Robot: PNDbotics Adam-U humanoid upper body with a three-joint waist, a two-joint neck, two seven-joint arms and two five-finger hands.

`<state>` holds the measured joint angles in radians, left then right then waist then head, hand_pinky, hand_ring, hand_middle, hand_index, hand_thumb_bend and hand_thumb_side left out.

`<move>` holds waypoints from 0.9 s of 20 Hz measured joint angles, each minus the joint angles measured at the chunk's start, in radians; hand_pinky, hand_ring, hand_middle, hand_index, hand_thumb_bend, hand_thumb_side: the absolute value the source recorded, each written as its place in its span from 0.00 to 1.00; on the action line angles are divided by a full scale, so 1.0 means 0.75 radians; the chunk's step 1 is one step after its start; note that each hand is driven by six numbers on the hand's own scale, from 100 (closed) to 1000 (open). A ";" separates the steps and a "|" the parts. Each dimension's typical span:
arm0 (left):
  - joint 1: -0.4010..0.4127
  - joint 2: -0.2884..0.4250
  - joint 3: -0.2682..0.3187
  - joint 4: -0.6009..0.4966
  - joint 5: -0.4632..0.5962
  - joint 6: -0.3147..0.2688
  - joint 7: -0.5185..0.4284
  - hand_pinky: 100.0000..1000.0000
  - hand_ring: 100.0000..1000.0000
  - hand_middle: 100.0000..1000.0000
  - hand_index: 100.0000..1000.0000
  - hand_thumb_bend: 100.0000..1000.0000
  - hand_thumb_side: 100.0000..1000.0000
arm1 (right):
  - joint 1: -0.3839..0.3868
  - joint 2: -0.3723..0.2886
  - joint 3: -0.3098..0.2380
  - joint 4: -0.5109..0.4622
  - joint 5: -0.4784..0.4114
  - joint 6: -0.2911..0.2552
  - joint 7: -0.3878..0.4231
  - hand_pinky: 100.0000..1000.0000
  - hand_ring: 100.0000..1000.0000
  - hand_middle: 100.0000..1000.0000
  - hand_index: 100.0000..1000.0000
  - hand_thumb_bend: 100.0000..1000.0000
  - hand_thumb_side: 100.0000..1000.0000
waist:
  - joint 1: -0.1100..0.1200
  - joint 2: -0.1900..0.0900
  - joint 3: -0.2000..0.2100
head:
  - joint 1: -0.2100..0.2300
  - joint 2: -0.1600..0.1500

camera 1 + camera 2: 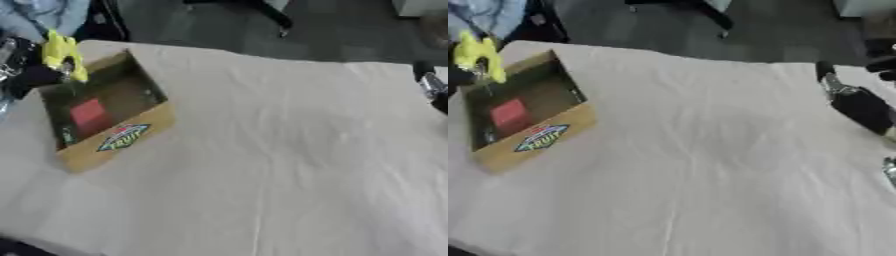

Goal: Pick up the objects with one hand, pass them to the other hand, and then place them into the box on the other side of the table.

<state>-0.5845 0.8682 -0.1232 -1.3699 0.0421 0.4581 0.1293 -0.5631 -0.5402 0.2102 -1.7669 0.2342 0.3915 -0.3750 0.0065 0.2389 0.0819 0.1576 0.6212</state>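
A bright yellow object [63,54] hangs over the far left corner of the open cardboard box [118,145], held by my left hand [28,74], which reaches in from the left edge with its fingers curled on it. The box sits askew on the left of the table and has a fruit label on its front wall. A red block [89,115] lies on the box floor, with a small dark thing [68,135] near the front left corner. My right hand [859,106] shows at the right edge, fingers stretched out, holding nothing.
A white cloth [289,150] covers the table, creased down its middle. Beyond the far edge lie a dark floor and a chair base [280,20]. Blue fabric [39,12] shows at the upper left corner.
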 measured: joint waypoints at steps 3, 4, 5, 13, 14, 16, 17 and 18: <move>-0.031 -0.012 -0.012 0.046 -0.053 -0.013 -0.051 0.41 0.48 0.33 0.40 0.00 0.07 | 0.000 0.000 0.000 0.004 -0.004 0.004 -0.007 0.72 0.66 0.66 0.75 0.41 0.39 | 0.000 0.000 -0.002 | 0.001 0.000; -0.041 -0.017 -0.014 0.062 -0.070 -0.012 -0.065 0.44 0.51 0.37 0.47 0.09 0.12 | 0.000 0.000 0.000 0.004 -0.004 0.004 -0.008 0.72 0.66 0.66 0.75 0.41 0.39 | 0.000 0.000 -0.002 | 0.001 0.000; -0.051 -0.023 -0.018 0.079 -0.088 -0.008 -0.077 0.46 0.53 0.40 0.53 0.13 0.12 | 0.000 0.000 0.000 0.004 -0.005 0.004 -0.008 0.72 0.66 0.66 0.75 0.41 0.39 | 0.001 0.000 -0.003 | 0.001 0.000; -0.090 -0.061 -0.029 0.182 -0.224 0.053 -0.110 0.55 0.67 0.58 0.77 0.46 0.43 | 0.001 0.000 -0.009 0.004 -0.016 0.007 -0.016 0.72 0.66 0.66 0.75 0.41 0.39 | 0.000 0.000 -0.008 | -0.008 0.001; -0.091 -0.064 -0.029 0.186 -0.237 0.058 -0.109 0.55 0.68 0.59 0.77 0.47 0.44 | 0.001 0.000 -0.009 0.004 -0.018 0.007 -0.017 0.72 0.66 0.66 0.75 0.41 0.39 | 0.000 0.000 -0.008 | -0.008 0.001; -0.091 -0.069 -0.029 0.191 -0.259 0.065 -0.104 0.55 0.68 0.61 0.79 0.53 0.52 | 0.002 0.000 -0.012 0.004 -0.020 0.009 -0.019 0.72 0.66 0.66 0.75 0.41 0.39 | 0.000 0.000 -0.008 | -0.008 0.002; -0.091 -0.069 -0.029 0.191 -0.266 0.068 -0.102 0.55 0.69 0.61 0.79 0.53 0.54 | 0.002 0.000 -0.014 0.003 -0.020 0.010 -0.021 0.72 0.66 0.66 0.75 0.41 0.39 | 0.000 0.000 -0.008 | -0.009 0.002; -0.091 -0.069 -0.029 0.190 -0.272 0.069 -0.099 0.55 0.68 0.61 0.79 0.53 0.55 | 0.002 0.000 -0.016 0.003 -0.021 0.011 -0.022 0.72 0.66 0.66 0.75 0.41 0.39 | 0.000 0.000 -0.007 | -0.014 0.003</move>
<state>-0.6526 0.8163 -0.1446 -1.2276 -0.1622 0.5099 0.0549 -0.5619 -0.5403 0.1982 -1.7644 0.2186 0.3998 -0.3916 0.0067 0.2393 0.0765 0.1475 0.6237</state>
